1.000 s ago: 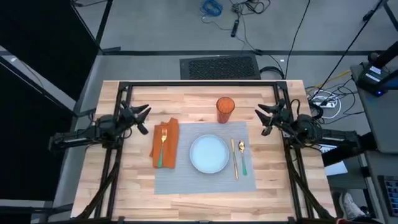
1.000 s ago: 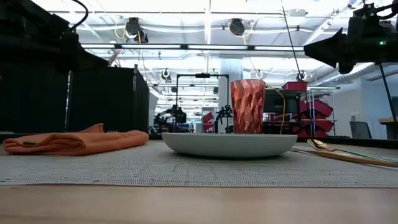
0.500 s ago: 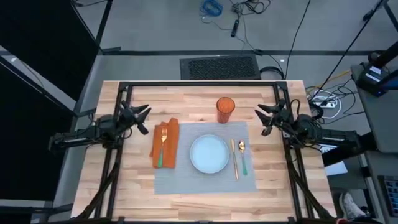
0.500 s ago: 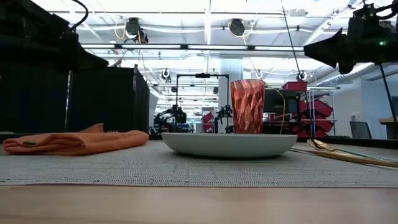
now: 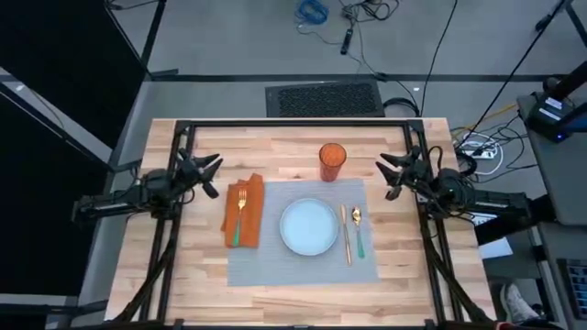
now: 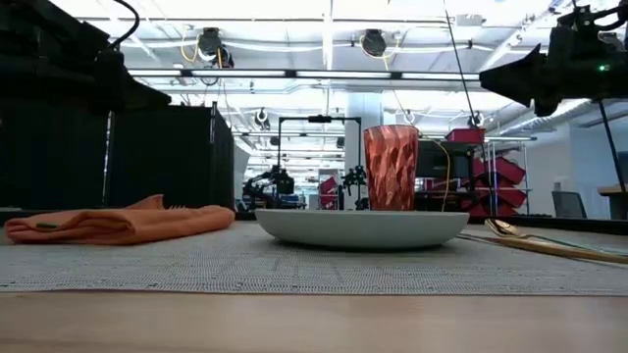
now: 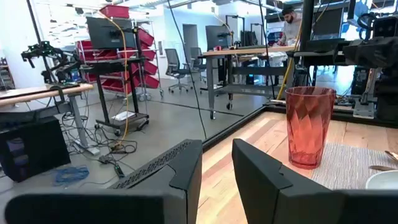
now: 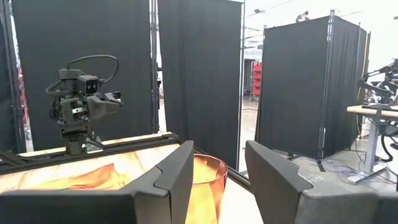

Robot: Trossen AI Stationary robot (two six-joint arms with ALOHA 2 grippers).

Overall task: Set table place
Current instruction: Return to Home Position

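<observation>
- The pale wooden surface [image 5: 193, 275] carries a grey placemat [image 5: 275, 266]. The mat lies between the two claws and reaches from their line toward the front edge, forming the base for the whole setting.
- A round pale plate [image 5: 308, 226] sits in the middle of the mat, about equally far from each claw, where a diner would want it.
- A gold knife [image 5: 345, 234] and a green spoon [image 5: 359, 236] lie side by side just beside the plate, on the right claw's side.
- An orange napkin [image 5: 252, 213] with a fork [image 5: 239, 215] resting on it lies on the left claw's side and overlaps the mat's edge.
- An orange cup [image 5: 331, 160] stands upright at the mat's far edge, between the claws and nearer the right one.
- The left claw [image 5: 215, 177] hovers off the mat's far left corner, fingers apart and holding nothing.
- The right claw [image 5: 384, 179] mirrors it off the far right corner, also spread and empty.
- Both claws look parked clear of the setting, which appears complete.
- Nothing differs from the earlier frames: every item and both arms sit exactly where they did a second ago.
</observation>
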